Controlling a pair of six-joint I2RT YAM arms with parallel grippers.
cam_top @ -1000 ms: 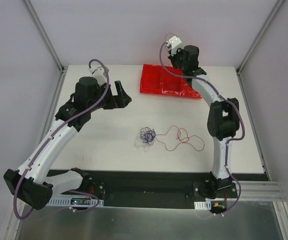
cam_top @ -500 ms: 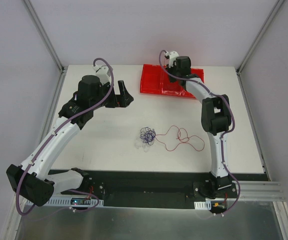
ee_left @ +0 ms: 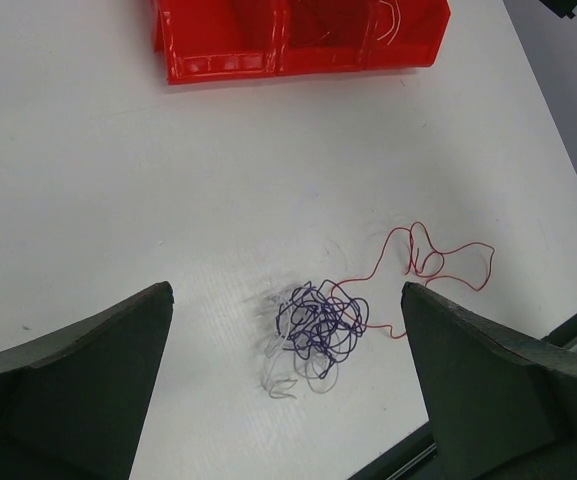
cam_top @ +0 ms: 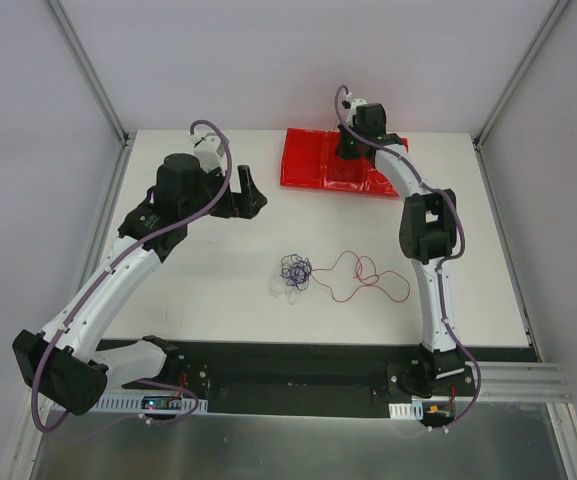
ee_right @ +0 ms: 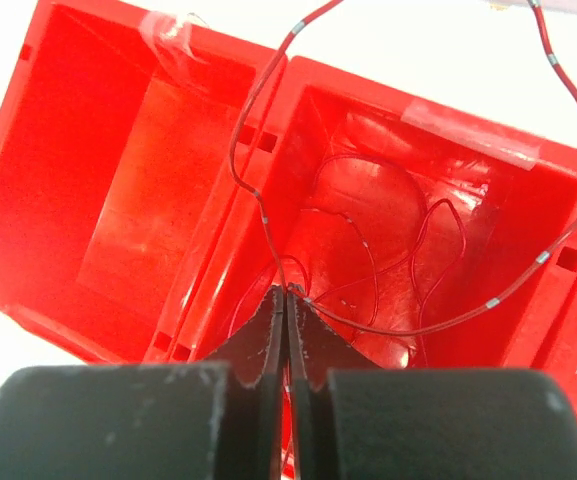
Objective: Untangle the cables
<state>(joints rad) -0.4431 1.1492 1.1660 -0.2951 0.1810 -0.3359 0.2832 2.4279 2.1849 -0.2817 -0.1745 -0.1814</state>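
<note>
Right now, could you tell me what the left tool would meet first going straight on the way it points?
Probably the bare table or the red bins beyond the tangled clump of cables: the open left tool points out over the clump, though depth is unclear.

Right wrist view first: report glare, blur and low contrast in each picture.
Right wrist: white glare on the red bin floor and tape; red wire barely contrasts with it; near fingers soft. Left wrist: white cable fades into the white table. Top: even light, cables tiny.
</note>
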